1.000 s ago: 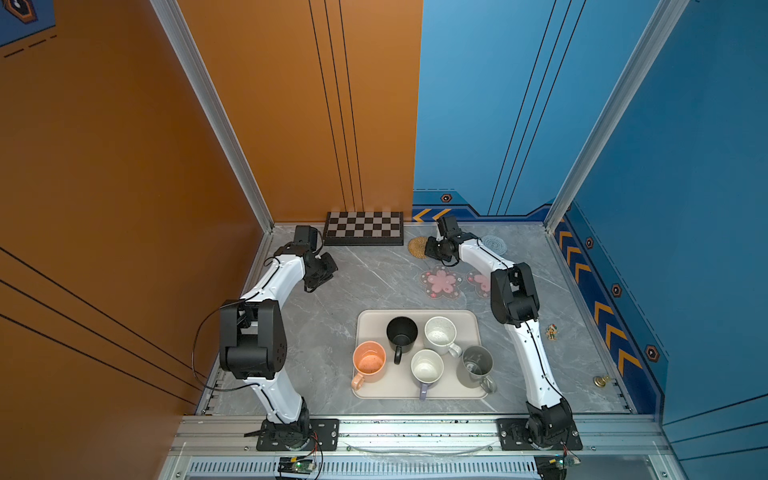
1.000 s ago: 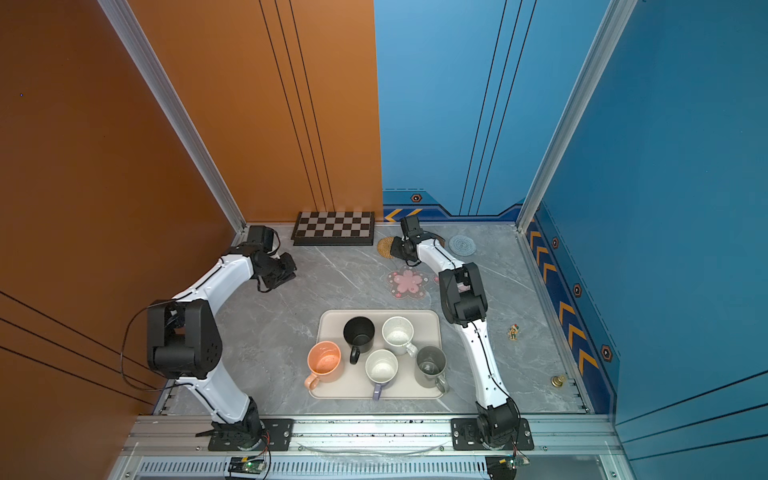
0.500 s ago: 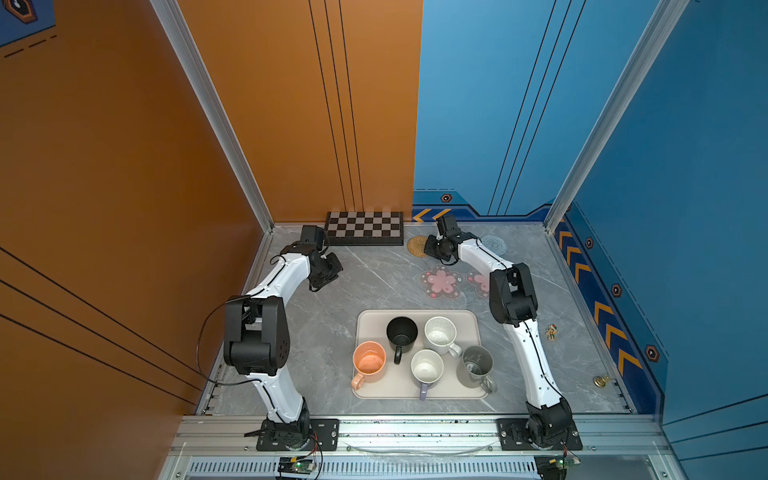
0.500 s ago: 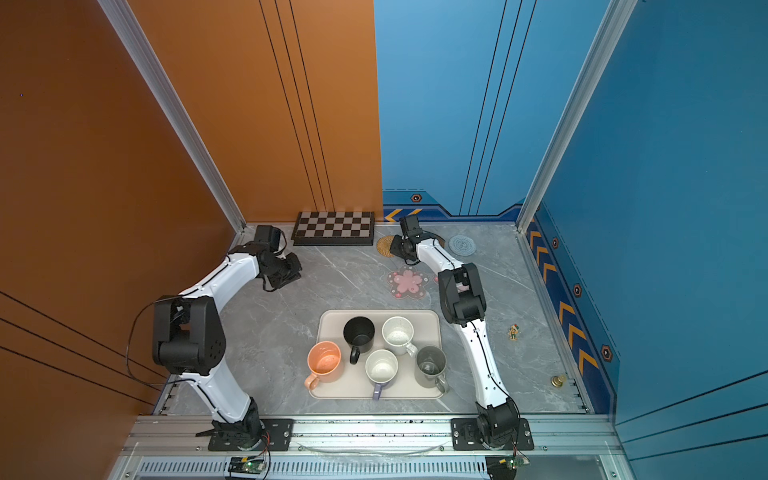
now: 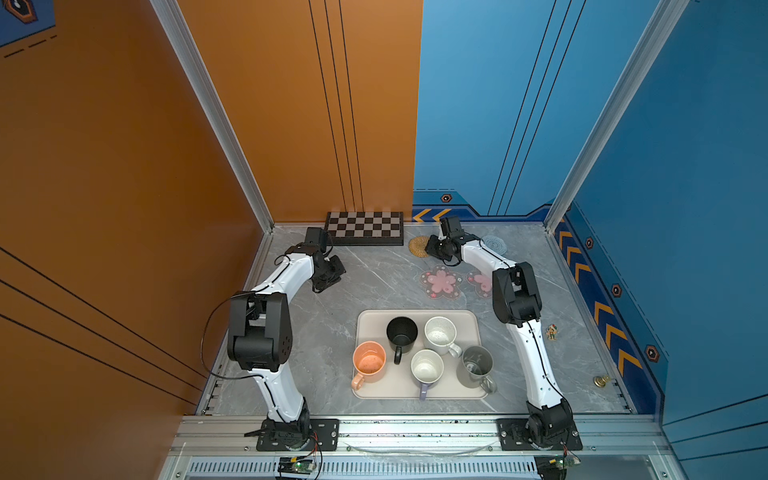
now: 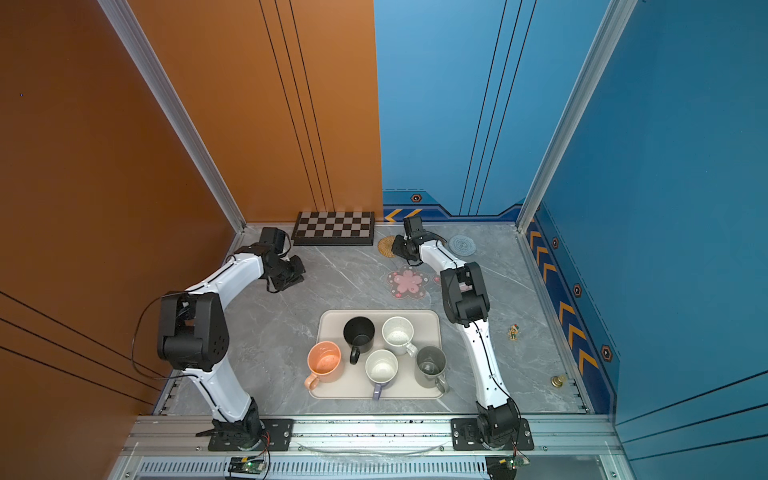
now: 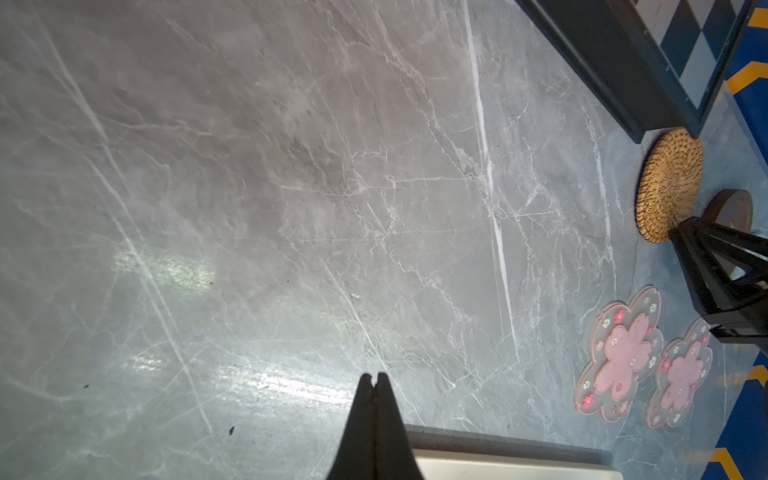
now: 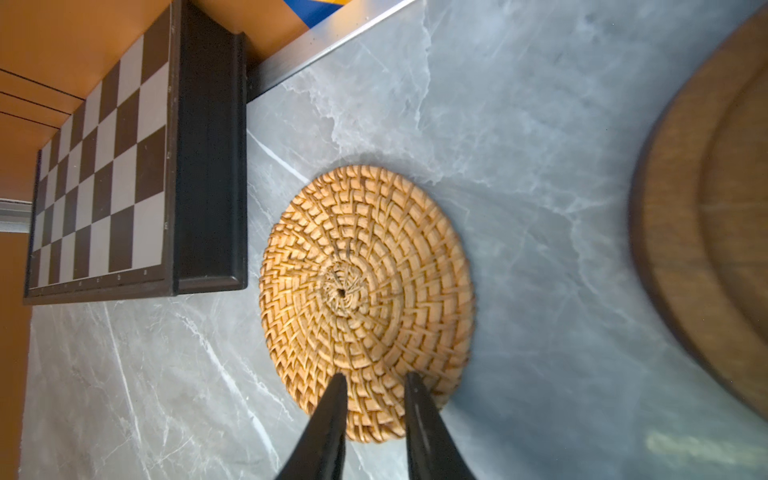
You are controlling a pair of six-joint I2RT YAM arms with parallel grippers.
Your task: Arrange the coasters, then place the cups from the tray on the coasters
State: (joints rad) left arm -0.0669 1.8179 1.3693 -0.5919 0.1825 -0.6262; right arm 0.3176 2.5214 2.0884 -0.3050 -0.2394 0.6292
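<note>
While the tray (image 5: 368, 322) carries all five cups (image 5: 402, 332), the right gripper (image 8: 375, 376) has parted its fingers over the tan rattan coaster (image 8: 365, 299) lying beside the chessboard (image 8: 99, 187), suggesting that mat is now set. The left gripper (image 7: 374, 376), pressed together and empty, has swung inward. Only wrist views reveal the brown wooden coaster (image 8: 706, 208), hidden beneath the arm in both top views.
</note>
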